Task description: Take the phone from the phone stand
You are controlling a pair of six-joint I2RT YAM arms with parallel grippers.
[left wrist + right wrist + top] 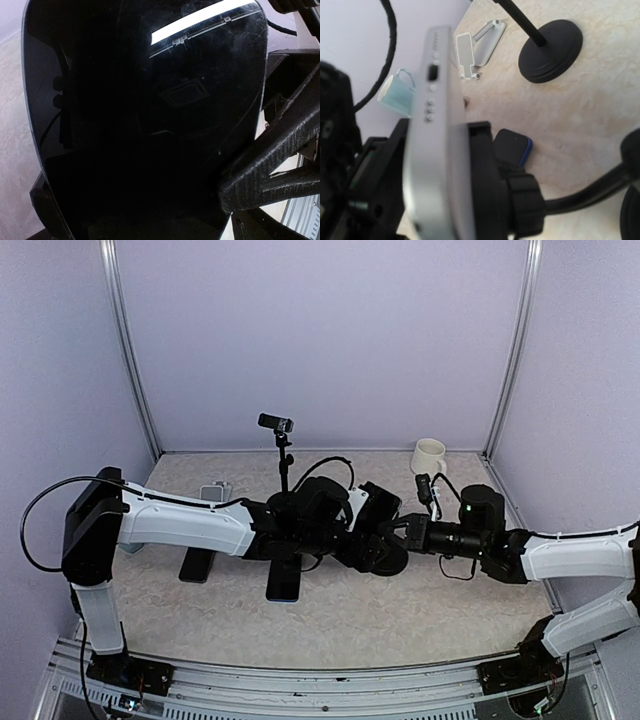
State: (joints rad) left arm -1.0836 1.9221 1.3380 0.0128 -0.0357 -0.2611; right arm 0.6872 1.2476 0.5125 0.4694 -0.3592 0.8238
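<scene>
Phone (150, 125) fills left wrist view | stand (490, 170) mostly hidden | right claw (396, 532) grip unclear

Walls (320, 340): plain lilac, on three sides.
Corner posts (133, 360): pale metal.
Table (420, 610): mottled beige, evenly lit.

The phone (150, 100) had a glossy black screen and silver edge; the phone stand (525, 205) was black, the table (590, 110) mottled beige, the mug (395, 95) at left pale teal.
</scene>
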